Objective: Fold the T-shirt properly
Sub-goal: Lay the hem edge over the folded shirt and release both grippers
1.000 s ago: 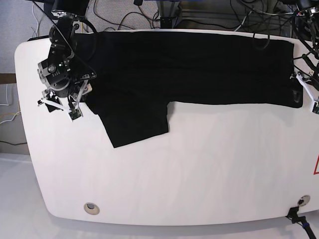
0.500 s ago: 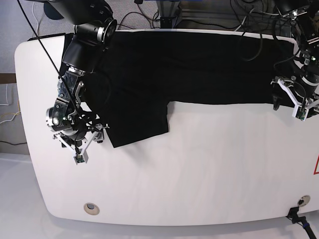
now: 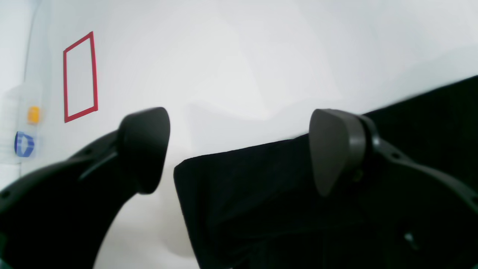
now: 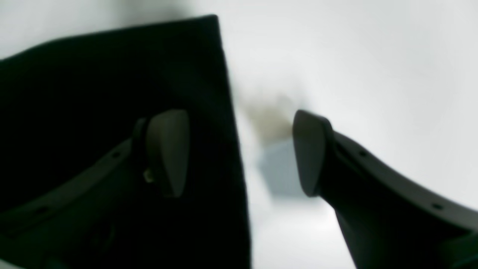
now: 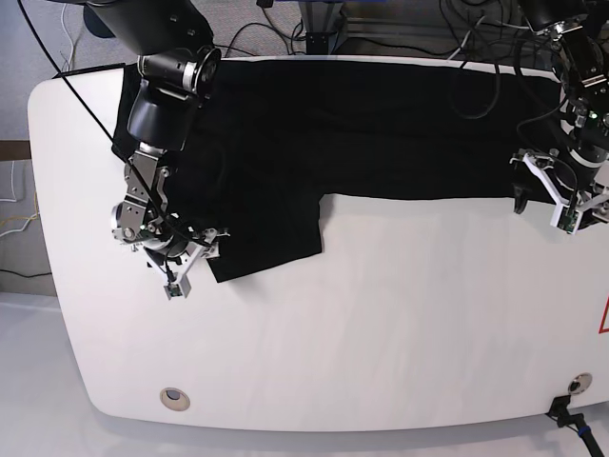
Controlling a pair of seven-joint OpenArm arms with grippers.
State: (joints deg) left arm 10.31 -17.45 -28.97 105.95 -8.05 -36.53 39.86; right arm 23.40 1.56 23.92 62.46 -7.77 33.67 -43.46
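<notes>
The black T-shirt (image 5: 362, 124) lies spread along the back of the white table, with one sleeve pointing toward the front. In the base view my right gripper (image 5: 195, 269) stands open at that sleeve's front left corner. Its wrist view shows the T-shirt (image 4: 93, 74) edge running between the two fingers, with the right gripper (image 4: 239, 153) straddling it. My left gripper (image 5: 544, 211) is open at the shirt's front right corner. In its wrist view that corner of the T-shirt (image 3: 261, 194) lies between the spread fingers of the left gripper (image 3: 239, 153). Neither gripper holds cloth.
Bare white table (image 5: 381, 333) fills the front half. Round holes sit near the front edge at the left (image 5: 174, 397) and right (image 5: 579, 384). A red taped rectangle (image 3: 80, 76) marks the table near the left gripper. Cables (image 5: 314, 24) hang behind the table.
The right arm has swung forward along the shirt's left side to the sleeve's front corner. The left gripper has shifted inward to the shirt's front right corner. Both stayed open.
</notes>
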